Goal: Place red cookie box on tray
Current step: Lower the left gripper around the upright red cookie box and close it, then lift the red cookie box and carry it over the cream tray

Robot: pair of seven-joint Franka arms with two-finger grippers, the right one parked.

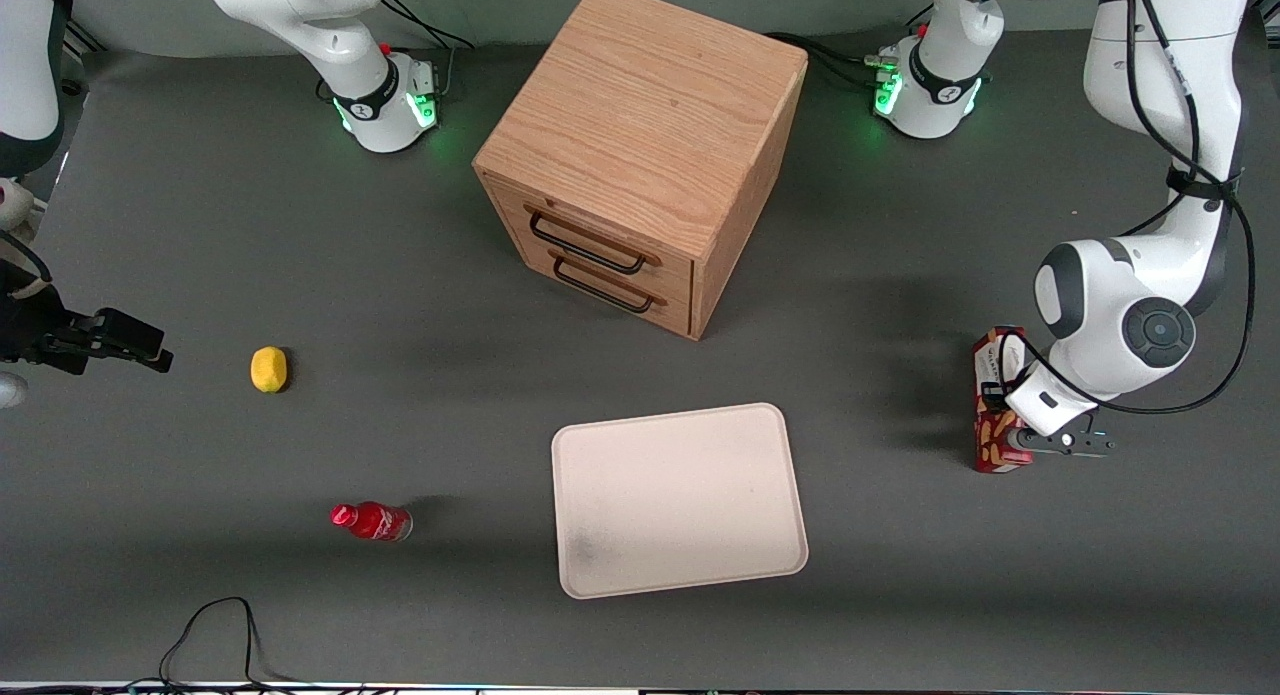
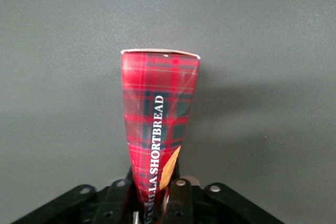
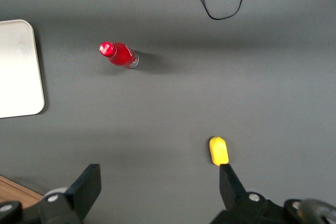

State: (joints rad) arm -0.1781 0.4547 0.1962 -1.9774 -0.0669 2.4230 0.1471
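The red cookie box (image 1: 992,415) is a long dark-red tartan carton with tan biscuit pictures, toward the working arm's end of the table. My left gripper (image 1: 1003,422) is shut on it, one finger on each long side. In the left wrist view the box (image 2: 157,119) runs from between the fingers (image 2: 181,200) out toward the grey table, its end farthest from the camera. I cannot tell whether it touches the table. The pale cream tray (image 1: 680,495) lies flat near the front camera, well apart from the box, and its edge shows in the right wrist view (image 3: 18,66).
A wooden drawer cabinet (image 1: 640,155) with two black handles stands farther from the front camera than the tray. A small red bottle (image 1: 372,521) and a yellow object (image 1: 268,368) lie toward the parked arm's end. A black cable (image 1: 215,630) loops at the table's front edge.
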